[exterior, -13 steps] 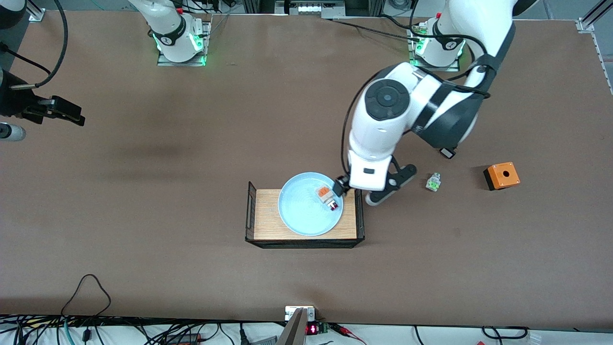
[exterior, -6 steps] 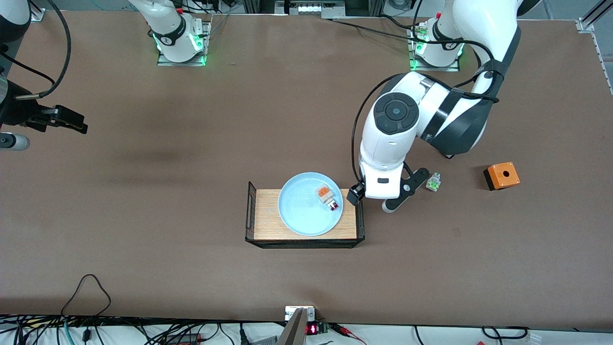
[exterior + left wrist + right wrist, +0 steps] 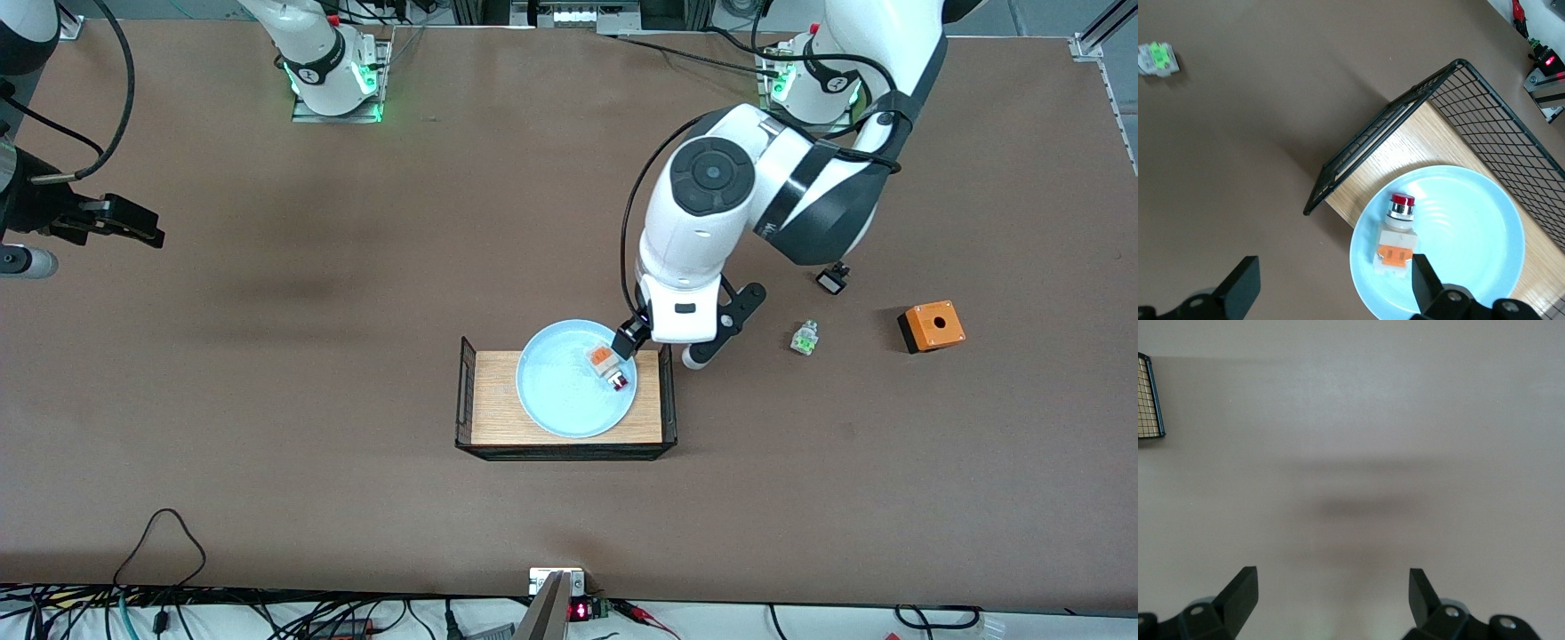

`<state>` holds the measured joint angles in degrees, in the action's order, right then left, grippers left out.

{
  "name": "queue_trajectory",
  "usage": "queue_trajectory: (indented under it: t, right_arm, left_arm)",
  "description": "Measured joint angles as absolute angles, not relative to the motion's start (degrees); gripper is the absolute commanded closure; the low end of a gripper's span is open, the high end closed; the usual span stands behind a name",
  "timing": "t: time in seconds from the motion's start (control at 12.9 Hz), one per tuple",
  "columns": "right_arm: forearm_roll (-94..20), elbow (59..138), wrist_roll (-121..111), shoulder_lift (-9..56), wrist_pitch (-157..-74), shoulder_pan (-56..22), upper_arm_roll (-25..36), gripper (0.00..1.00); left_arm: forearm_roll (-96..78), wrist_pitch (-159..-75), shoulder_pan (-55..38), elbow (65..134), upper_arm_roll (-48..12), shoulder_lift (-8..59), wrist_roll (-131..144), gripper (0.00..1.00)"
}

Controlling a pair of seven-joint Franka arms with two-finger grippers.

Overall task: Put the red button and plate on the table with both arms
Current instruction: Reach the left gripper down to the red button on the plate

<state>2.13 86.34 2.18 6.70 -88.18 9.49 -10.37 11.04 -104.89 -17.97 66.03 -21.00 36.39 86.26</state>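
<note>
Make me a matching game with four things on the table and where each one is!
Things:
1. red button
2. plate
3. green-and-clear part
4. orange box

Places:
A. on the wooden tray
B. on the table, farthest from the left arm's end
C. lying in the plate
D. on the bare table between the tray and the orange box

Pairs: 1-C, 2-A, 3-D, 4-B

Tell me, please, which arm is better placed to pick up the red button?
Left: the left gripper hangs open at the plate rim beside the red button; the right gripper waits over bare table.
</note>
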Motion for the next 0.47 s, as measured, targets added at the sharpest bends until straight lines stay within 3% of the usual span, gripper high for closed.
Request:
queue_trajectory:
  t: [0.47]
  right_arm:
    - [2.18,86.11,2.18,6.38,-87.08,9.3,-10.53,0.0]
  left_arm:
    - [9.96,-110.57,-19.47,66.28,-20.43,37.53,87.31,0.0]
